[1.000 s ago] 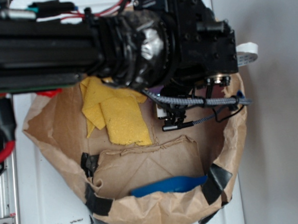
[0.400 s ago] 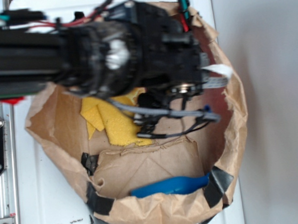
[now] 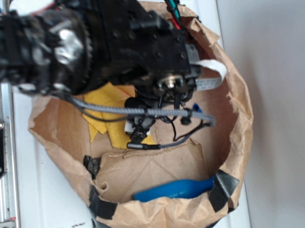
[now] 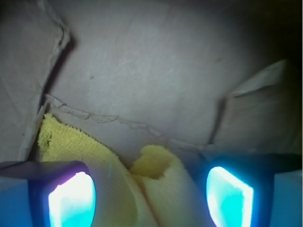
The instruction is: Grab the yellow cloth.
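The yellow cloth (image 3: 108, 127) lies in folds on the floor of a brown paper bag (image 3: 240, 114), at its upper left. My arm (image 3: 133, 43) hangs over it and covers part of it, hiding the fingers in the exterior view. In the wrist view my gripper (image 4: 150, 196) is open and low over the cloth. Two raised folds of the yellow cloth (image 4: 161, 184) sit between the glowing left pad (image 4: 71, 201) and right pad (image 4: 229, 196). There is a gap between the right pad and the cloth.
A long blue plastic piece (image 3: 174, 189) lies against the bag's near wall. A torn paper flap (image 3: 155, 167) covers the floor beside the cloth. Black tape patches (image 3: 223, 188) hold the crumpled rim. Cables (image 3: 157, 113) dangle under the wrist. A metal rail (image 3: 2, 168) runs along the left.
My arm has swung left from the bag's upper right to a spot over the yellow cloth, and now covers much more of it. The cloth and the blue piece have not moved.
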### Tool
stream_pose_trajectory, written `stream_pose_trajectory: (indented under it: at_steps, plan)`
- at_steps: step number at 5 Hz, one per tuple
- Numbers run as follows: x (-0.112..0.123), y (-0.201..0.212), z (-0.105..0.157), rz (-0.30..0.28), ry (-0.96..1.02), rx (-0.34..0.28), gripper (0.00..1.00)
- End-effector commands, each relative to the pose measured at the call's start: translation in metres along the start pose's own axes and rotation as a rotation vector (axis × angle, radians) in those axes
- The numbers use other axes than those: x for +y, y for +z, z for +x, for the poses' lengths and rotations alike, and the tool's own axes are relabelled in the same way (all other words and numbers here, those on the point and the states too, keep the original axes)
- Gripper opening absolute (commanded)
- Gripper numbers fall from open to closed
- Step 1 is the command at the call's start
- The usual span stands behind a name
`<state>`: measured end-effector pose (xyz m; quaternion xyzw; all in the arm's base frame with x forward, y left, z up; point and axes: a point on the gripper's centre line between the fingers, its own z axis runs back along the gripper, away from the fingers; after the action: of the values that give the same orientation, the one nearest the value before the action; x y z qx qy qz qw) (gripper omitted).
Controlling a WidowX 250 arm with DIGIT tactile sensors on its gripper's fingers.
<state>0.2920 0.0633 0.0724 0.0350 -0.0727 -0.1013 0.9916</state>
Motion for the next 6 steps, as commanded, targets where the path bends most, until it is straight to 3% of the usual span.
stream_pose_trajectory:
  at_steps: [1,4,5,6]
  plan:
    - [-0.002,0.02,-0.039,0.027,-0.075,-0.034,1.0]
    - [-0.021,-0.008,-0.052,0.07,-0.102,0.054,1.0]
    - [-0.027,-0.02,-0.052,0.111,-0.089,0.084,1.0]
    - [-0.033,-0.017,-0.062,0.12,-0.083,0.077,1.0]
